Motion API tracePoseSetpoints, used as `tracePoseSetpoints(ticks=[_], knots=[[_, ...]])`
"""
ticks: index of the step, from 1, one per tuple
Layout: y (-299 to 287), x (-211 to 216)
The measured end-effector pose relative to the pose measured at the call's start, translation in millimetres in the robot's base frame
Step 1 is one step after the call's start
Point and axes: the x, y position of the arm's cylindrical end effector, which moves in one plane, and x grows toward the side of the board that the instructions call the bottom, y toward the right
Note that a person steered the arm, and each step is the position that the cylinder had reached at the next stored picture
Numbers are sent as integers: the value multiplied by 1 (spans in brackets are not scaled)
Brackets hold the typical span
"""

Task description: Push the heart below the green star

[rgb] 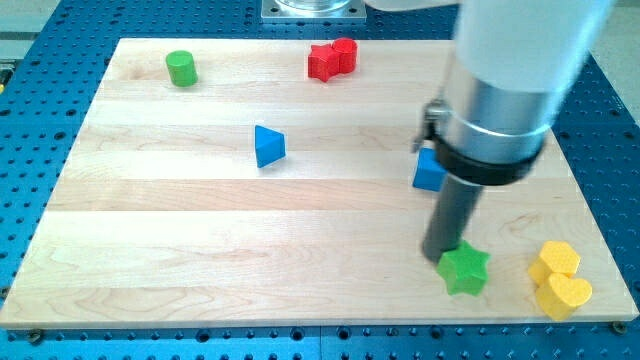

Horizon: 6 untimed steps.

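- The wooden board (200, 250) lay on a blue perforated table (40, 150), and the arm's thick silver and white body (515, 80) came down over the board's right side.
- There were no fingers on this arm, only a straight dark rod (452, 215), so nothing was gripped or held.
- My tip (440, 256) rested on the board just at the upper left edge of the green star (465, 269), touching it or very nearly so; I could not tell which.
- The green star sat near the board's near edge, toward the right.
- The yellow heart (565, 296) lay to the right of the star, close to the near right corner, apart from the star.
- A second yellow block (556, 260) sat touching the heart on its far side; its shape was hard to make out.
- A blue block (429, 172) showed partly behind the arm, farther away than the star.
- A blue triangle (268, 146) stood near the middle of the board.
- A green cylinder (181, 68) sat at the far left.
- Two red blocks (332, 60) touched each other at the far edge, near the centre.
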Motion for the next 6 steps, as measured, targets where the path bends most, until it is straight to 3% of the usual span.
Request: tracePoseSetpoints(ticks=[1, 2, 3, 4, 5, 6], knots=[[20, -61], [119, -48], [151, 20], [136, 63], [125, 63], [76, 63]])
